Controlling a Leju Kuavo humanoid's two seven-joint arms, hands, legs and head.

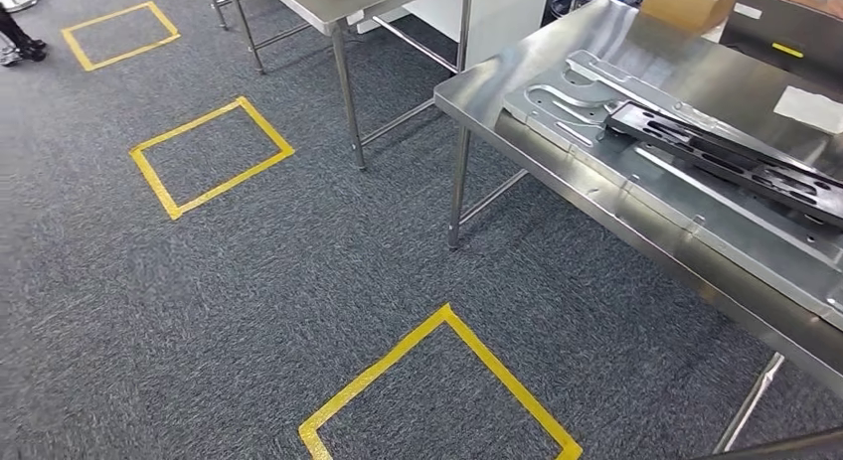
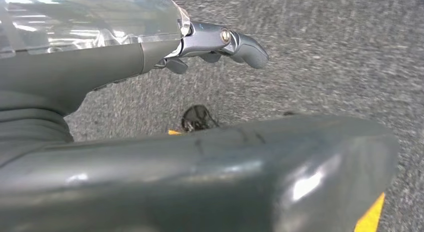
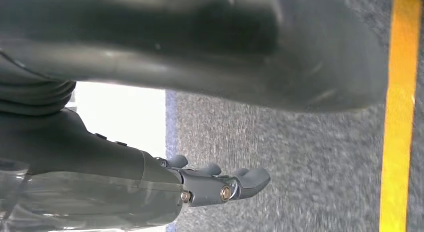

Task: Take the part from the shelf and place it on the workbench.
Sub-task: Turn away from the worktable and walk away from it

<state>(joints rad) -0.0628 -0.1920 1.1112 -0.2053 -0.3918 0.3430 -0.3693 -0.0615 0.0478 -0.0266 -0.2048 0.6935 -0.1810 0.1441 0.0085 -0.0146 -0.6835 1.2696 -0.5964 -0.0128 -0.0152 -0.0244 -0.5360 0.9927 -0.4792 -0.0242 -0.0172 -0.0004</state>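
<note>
left hand: hangs at the robot's side over the grey carpet, fingers stretched out straight and a little apart, nothing in them.
right hand: the same on its side, fingers loosely extended, released and bare, with a strip of yellow floor tape running past it on the carpet.
arms: both look to be hanging low, neither raised toward any surface.
part: a long black slotted bar lies flat on a bright sheet-metal panel on the steel worktop to the robot's right; i'd guess this is the task's thing, though i cannot tell for sure, and i see no shelf from here.
handling: it looks rigid and probably metal, so fairly heavy for its length, not fragile, smooth enough to slip.
where to hold: i'd take it near the middle with fingers wrapped around the narrow width, or one hand toward each end, to stop it tipping.
floor: yellow taped squares mark standing spots between the worktops.
</note>
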